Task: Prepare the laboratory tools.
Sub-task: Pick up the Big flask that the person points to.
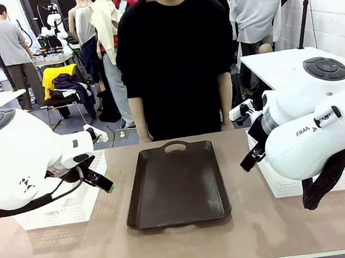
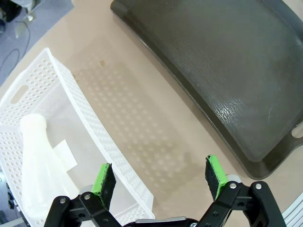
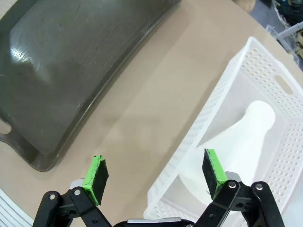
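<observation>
Fingers (image 2: 105,182) spread wide on left gripper (image 2: 159,177) and right gripper (image 3: 155,174); both grasp nothing.
Left flask (image 2: 40,161): lying in left basket (image 2: 90,113), lower left of left wrist frame. Right flask (image 3: 236,137): lying in right basket (image 3: 208,113), right side of right wrist frame. Tray (image 1: 175,186): centre of front frame, between the baskets, on table (image 1: 268,231).

Left flask (image 2: 40,161) lies in left basket (image 2: 98,127), right flask (image 3: 236,137) in right basket (image 3: 202,113), tray (image 1: 174,183) between.
</observation>
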`<state>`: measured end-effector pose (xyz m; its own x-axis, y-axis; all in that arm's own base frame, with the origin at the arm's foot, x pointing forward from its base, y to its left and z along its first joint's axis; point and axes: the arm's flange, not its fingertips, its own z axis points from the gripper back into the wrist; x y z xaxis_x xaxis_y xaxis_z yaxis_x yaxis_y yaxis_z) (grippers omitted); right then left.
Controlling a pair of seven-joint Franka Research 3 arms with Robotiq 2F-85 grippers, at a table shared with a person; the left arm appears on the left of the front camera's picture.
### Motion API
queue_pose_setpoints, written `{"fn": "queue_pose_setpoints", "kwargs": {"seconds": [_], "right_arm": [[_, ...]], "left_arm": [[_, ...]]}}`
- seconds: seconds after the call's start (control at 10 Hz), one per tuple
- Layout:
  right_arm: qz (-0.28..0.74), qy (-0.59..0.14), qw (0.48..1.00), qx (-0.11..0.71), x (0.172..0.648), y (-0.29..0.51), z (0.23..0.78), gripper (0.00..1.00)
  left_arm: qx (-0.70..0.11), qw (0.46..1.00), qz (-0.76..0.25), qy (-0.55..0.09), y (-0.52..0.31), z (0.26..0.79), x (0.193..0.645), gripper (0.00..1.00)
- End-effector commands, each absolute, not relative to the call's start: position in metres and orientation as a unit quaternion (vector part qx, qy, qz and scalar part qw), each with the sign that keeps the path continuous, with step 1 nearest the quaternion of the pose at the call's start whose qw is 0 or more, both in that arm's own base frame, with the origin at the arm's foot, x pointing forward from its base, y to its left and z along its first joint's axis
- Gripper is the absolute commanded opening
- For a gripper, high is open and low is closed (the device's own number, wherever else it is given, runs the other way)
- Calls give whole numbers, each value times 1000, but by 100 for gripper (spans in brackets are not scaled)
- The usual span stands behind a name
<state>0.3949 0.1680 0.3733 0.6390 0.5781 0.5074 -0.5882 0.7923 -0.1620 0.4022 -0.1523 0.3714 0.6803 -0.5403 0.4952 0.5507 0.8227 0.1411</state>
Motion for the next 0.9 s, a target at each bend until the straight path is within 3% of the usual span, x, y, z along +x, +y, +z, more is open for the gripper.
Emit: {"fn": "queue_pose_setpoints", "kwargs": {"seconds": [0.0, 0.4, 0.8], "right_arm": [[319, -277, 907, -1, 387, 163, 389, 100], [301, -325, 888, 122, 356, 131, 449, 100], [227, -342, 869, 275, 336, 51, 478, 100]], "left_arm": [[10, 911, -295, -288, -148, 386, 397, 100], [-123, 892, -295, -319, -116, 451, 377, 100], [-326, 857, -258, -306, -46, 478, 385, 100]]}}
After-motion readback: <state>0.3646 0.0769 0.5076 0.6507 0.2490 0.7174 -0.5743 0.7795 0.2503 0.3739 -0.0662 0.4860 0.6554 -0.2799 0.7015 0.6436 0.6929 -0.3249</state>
